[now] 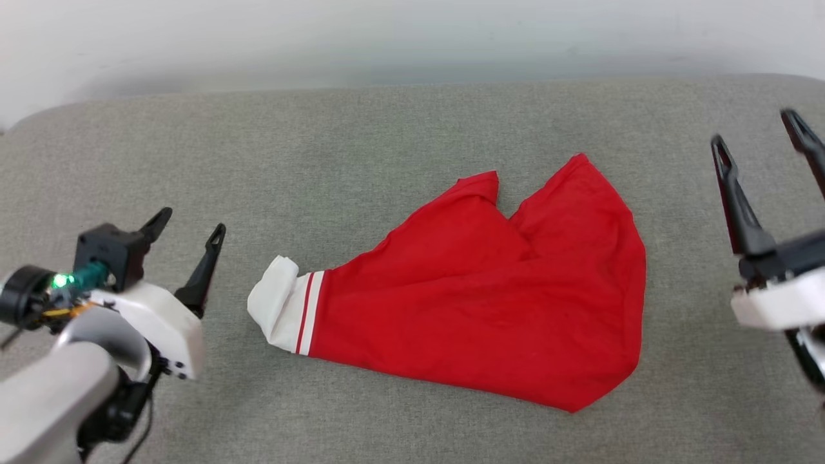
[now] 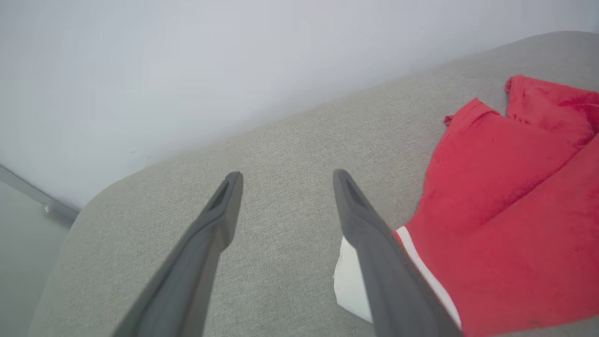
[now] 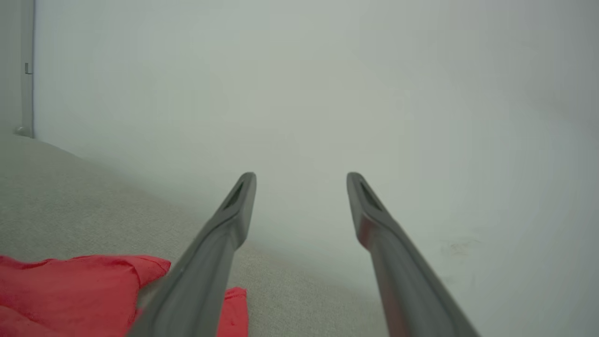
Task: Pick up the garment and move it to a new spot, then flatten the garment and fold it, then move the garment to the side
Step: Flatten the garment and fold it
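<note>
The garment lies loosely folded on the grey cushioned surface, a red body with a white sleeve and red-white trim pointing left. My left gripper stands open just left of the sleeve, apart from it and empty. In the left wrist view the garment lies to the right of the open left gripper, its white sleeve partly behind one finger. My right gripper is open at the far right, clear of the cloth. The right wrist view has the open right gripper and a red garment edge at lower left.
A pale wall runs behind the surface's rounded far edge. Bare grey fabric stretches to the left, front and back of the garment. The surface's left corner curves down toward an upright wall strip.
</note>
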Tool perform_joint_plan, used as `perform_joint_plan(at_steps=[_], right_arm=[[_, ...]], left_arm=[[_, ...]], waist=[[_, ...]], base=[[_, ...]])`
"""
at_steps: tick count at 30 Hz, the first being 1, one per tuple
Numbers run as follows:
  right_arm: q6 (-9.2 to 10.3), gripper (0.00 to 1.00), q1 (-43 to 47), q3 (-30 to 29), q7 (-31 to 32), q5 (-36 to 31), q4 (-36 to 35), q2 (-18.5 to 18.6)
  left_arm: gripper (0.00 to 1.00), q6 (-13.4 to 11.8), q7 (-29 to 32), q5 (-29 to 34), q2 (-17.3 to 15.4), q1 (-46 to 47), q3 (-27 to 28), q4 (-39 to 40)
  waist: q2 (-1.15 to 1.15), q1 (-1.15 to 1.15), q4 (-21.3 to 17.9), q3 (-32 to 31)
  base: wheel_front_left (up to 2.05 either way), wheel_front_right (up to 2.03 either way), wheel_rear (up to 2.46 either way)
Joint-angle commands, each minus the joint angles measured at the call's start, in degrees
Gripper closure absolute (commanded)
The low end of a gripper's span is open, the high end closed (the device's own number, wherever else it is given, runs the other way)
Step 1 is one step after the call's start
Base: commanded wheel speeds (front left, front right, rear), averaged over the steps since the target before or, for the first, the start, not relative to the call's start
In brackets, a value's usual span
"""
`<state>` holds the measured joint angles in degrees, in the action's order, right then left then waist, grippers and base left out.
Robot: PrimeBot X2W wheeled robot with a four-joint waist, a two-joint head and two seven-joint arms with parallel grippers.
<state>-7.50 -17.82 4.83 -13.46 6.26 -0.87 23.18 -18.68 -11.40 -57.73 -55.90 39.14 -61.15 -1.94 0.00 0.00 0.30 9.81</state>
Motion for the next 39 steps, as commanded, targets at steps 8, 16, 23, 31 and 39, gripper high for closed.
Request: perform_joint_plan(at_steps=[8, 16, 23, 31, 39], right_arm=[[0.02, 0.00, -12.1, 17.0, 24.0, 12.8, 1.7, 13.0], [0.02, 0.00, -19.2, 29.4, 45.8, 28.5, 2.3, 21.1], [0.02, 0.00, -24.0, 33.9, 56.5, 36.1, 8.3, 20.1], [0.02, 0.00, -25.7, 37.6, 57.2, 37.6, 20.7, 14.5], [-0.10, 0.24, -21.6, 46.4, 54.4, 41.3, 26.6, 10.9]], left_arm=[[0.00, -11.4, -3.9, 7.8, 7.5, -9.7, 12.5, 4.8], [0.00, -13.2, -3.9, 20.1, 16.1, -21.1, 27.1, 7.9], [0.00, -9.5, -3.9, 30.1, 25.9, -28.9, 38.4, 9.6], [0.00, -2.7, -3.9, 39.1, 35.8, -31.3, 45.6, 9.2], [0.00, 3.5, -3.8, 44.6, 42.0, -30.8, 50.7, 8.0]], waist=[[0.00, 0.00, 1.1, 1.3], [0.00, 0.00, 2.2, 3.0], [0.00, 0.00, 3.7, 6.0], [0.00, 0.00, 5.5, 10.2], [0.00, 0.00, 5.7, 11.2]], base=[[0.00, 0.00, 0.00], [0.00, 0.00, 0.00], [0.00, 0.00, 0.00], [0.00, 0.00, 0.00], [0.00, 0.00, 0.00]])
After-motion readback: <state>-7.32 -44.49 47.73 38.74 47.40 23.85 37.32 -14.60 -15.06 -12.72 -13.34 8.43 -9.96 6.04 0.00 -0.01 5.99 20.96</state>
